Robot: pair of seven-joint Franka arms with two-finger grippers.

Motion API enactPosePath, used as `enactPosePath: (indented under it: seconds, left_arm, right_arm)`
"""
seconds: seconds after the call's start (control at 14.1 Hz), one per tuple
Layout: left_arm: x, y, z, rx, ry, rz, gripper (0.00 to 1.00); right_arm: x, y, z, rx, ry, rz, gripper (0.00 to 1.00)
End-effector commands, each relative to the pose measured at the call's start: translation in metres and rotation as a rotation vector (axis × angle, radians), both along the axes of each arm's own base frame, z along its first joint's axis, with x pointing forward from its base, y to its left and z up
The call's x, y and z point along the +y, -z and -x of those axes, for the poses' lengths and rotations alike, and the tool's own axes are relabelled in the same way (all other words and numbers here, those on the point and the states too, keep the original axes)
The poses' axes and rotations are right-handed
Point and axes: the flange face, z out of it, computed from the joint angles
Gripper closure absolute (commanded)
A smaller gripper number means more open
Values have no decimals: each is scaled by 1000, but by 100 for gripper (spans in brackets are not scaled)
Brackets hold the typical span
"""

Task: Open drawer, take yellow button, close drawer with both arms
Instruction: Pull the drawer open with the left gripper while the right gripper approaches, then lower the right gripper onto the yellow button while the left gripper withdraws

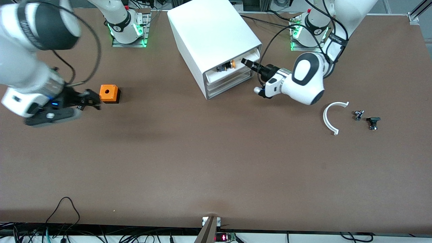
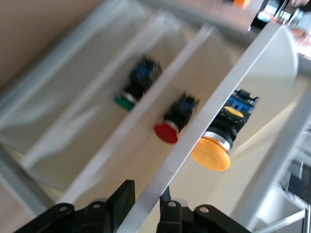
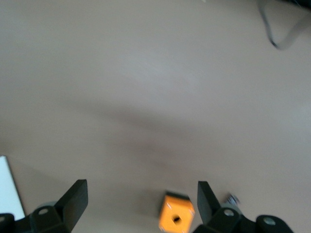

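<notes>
The white cabinet (image 1: 212,30) stands near the arms' bases. Its top drawer (image 1: 226,75) is pulled out a little. The orange-capped button (image 1: 231,64) lies in it on its side. My left gripper (image 1: 245,61) is at the drawer's front, at the end toward the left arm. In the left wrist view its fingers (image 2: 121,199) are closing on the drawer's white front wall (image 2: 228,92), and the button (image 2: 210,153) lies just inside. My right gripper (image 1: 94,99) is open and empty, high over the table beside the orange cube (image 1: 109,93). In the right wrist view it (image 3: 141,194) frames the cube (image 3: 176,218).
A red-capped button (image 2: 166,132) and a green-capped one (image 2: 125,101) show in the lower drawers. A white curved piece (image 1: 332,116) and two small black parts (image 1: 358,114) (image 1: 373,122) lie toward the left arm's end of the table.
</notes>
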Motion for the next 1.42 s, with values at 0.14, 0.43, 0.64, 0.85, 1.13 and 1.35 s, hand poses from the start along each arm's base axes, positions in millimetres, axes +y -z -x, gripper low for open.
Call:
enactPosePath:
  seconds: [0.14, 0.43, 0.64, 0.85, 1.13, 1.35]
  left_arm:
    - [59, -19, -60, -165, -127, -95, 100]
    - [77, -28, -76, -228, -155, -123, 0]
    - [97, -43, -93, -351, -214, -198, 0]
    - [140, -110, -118, -626, -79, -411, 0]
    - [195, -197, -121, -806, -49, -581, 0]
    - [213, -270, -101, -877, 71, -753, 0]
  right_arm:
    - [109, 4, -7, -119, -291, -72, 0]
    - [204, 18, 13, -129, -721, -103, 0]
    - [283, 36, 30, -143, -1002, -126, 0]
    - [325, 49, 50, -145, -1166, -127, 0]
    - [372, 47, 86, -175, -1259, -121, 0]
    - [426, 69, 119, -245, -1337, -78, 0]
